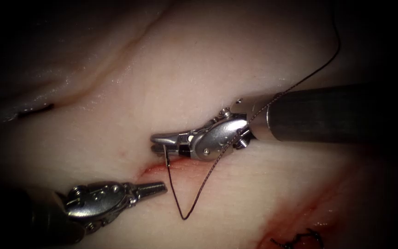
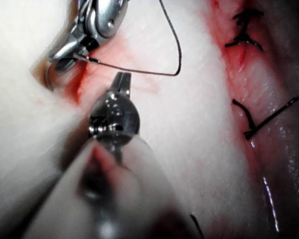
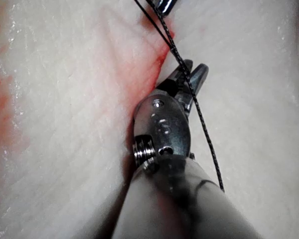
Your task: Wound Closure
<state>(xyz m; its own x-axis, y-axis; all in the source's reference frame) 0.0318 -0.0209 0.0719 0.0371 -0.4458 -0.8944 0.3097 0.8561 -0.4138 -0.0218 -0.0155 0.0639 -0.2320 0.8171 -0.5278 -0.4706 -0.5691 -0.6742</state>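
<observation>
The left arm's steel needle driver (image 1: 155, 188), nearest, holds nothing, jaws closed. Just beyond its tip, the right arm's steel needle driver (image 1: 162, 142) clamps the curved needle (image 2: 51, 79), which enters pale tissue (image 1: 116, 83) at the red cut (image 1: 171, 167). Dark thread (image 1: 194, 203) trails; black finished stitches (image 2: 245, 30) lie farther off, this cut unclosed.

Endoscope above and in front; wrist views close along shafts, sharing the cut (image 1: 155, 169).

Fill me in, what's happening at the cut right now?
The right tool is shut on the needle near its thread end, just above the cut; the needle's curve dips into the tissue there. The thread loops down from it and back up over the right shaft. The left tool sits shut beside the cut, holding nothing.
</observation>
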